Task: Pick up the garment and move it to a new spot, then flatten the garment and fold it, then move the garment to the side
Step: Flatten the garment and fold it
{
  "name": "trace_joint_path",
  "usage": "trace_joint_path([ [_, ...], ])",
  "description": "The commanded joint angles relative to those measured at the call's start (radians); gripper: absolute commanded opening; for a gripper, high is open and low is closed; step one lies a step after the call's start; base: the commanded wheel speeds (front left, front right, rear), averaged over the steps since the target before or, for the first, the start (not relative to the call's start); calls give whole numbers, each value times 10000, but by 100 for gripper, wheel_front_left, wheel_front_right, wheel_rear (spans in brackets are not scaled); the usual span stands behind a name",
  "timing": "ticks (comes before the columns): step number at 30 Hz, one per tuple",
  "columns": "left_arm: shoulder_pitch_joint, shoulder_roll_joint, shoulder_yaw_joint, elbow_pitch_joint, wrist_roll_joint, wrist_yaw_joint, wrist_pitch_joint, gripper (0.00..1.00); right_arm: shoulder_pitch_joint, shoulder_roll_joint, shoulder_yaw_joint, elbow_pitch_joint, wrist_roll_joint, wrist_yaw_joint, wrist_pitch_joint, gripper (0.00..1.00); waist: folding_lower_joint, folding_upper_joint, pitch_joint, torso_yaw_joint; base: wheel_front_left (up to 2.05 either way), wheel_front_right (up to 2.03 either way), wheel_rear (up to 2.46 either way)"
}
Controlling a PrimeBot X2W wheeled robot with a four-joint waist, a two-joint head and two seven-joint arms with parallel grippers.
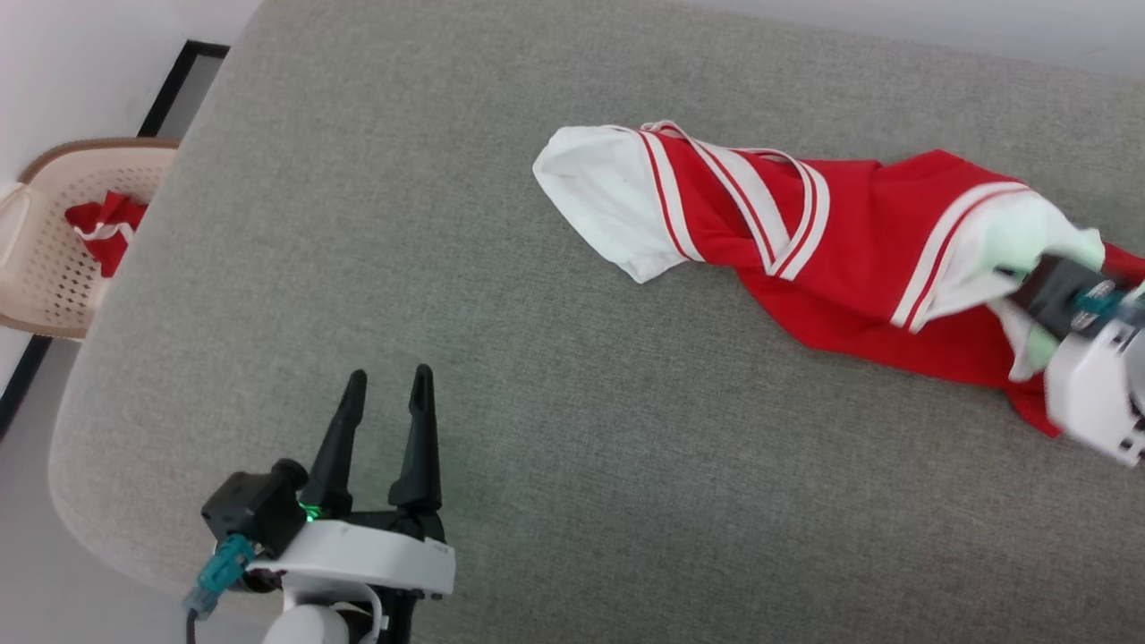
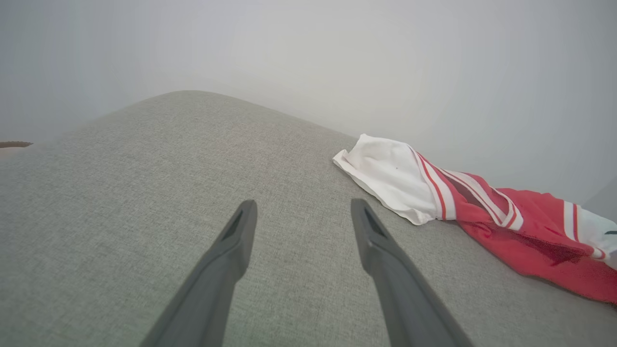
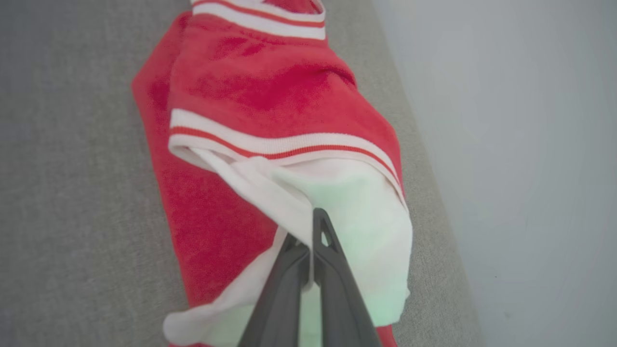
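Observation:
The garment [image 1: 832, 259] is a red T-shirt with white sleeves and red-and-white striped trim, lying twisted in a long bundle across the right half of the grey cushioned surface [image 1: 501, 376]. My right gripper [image 3: 311, 231] is shut on the white sleeve at the bundle's right end, with cloth pinched between the fingers; its white body shows at the right edge of the head view [image 1: 1087, 358]. The other white sleeve [image 2: 390, 176] lies at the bundle's left end. My left gripper [image 1: 387, 386] stands open over bare cushion at the lower left, well clear of the garment.
A beige perforated basket [image 1: 54, 268] with a red-and-white cloth [image 1: 106, 228] inside stands on the floor off the surface's left edge. A pale wall [image 3: 520, 144] runs close along the far side of the surface, just behind the garment.

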Motion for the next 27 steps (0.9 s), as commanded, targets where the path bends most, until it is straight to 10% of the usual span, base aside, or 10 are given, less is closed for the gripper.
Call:
trace_joint_path([
  [1,87,-9,-12,-10,-37,0,0,100,224,43,-508,197,483,-18,-163,0,0,0,-30,-54,0,0,0],
  [15,145,-8,-69,-39,92,-100,0,100,2543,-713,-6298,733,2933,-16,-237,0,0,0,-94,-443,0,0,0],
  [27,-301,-5,-338,-26,117,-225,0,100,3759,432,-10445,2111,2629,-18,999,0,0,0,497,-324,0,0,0],
])
